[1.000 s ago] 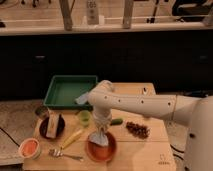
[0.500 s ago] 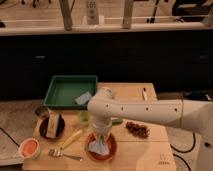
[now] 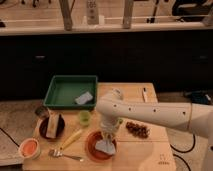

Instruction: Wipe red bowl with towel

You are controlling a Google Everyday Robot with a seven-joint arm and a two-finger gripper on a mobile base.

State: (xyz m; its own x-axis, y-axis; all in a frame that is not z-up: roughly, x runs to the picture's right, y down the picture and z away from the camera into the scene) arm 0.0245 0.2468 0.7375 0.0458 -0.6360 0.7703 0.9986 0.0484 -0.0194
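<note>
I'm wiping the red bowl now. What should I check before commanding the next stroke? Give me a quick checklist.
1. Towel is inside the red bowl: ok.
2. Pincer is directly over the towel and bowl: ok.
3. Towel is secured by the pincer: ok.
4. Green cup stands upright behind the bowl, apart from it: ok.
5. Fork is clear of the bowl's left rim: cannot tell, it lies very close.
6. Bowl sits fully on the table: ok.

The white arm (image 3: 150, 112) reaches in from right of the round red bowl (image 3: 90, 146). Its tool (image 3: 108, 132) hangs above it, pinching a pale towel (image 3: 105, 146).
</note>
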